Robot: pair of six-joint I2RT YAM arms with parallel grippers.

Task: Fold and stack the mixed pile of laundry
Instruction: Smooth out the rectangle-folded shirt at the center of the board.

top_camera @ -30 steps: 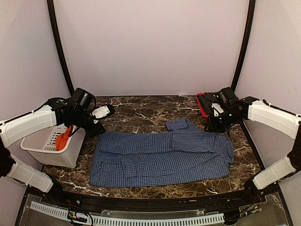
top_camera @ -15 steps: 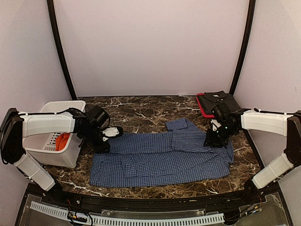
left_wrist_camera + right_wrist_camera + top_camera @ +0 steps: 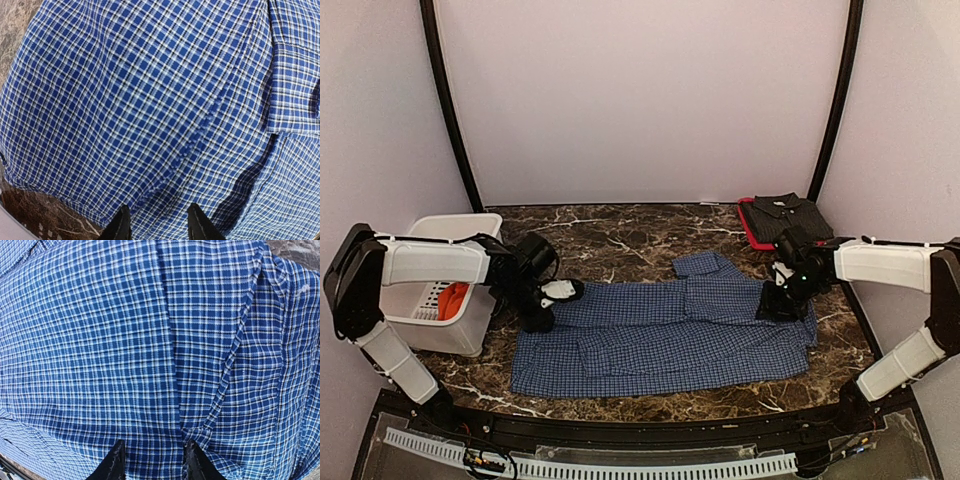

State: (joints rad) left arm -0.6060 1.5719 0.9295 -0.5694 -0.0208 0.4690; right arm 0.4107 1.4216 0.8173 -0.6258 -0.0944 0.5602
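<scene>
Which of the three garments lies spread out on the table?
The blue checked shirt; the orange-red shirt sits in the white basket, the dark garment lies folded far right.

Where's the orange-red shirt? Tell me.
Top view, left side: the orange-red shirt lies inside the white basket, just left of the spread checked shirt.

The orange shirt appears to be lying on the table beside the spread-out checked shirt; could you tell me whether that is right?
Not quite: the orange shirt is inside the white basket, not on the table. The checked shirt is spread out, as the top view shows.
</scene>
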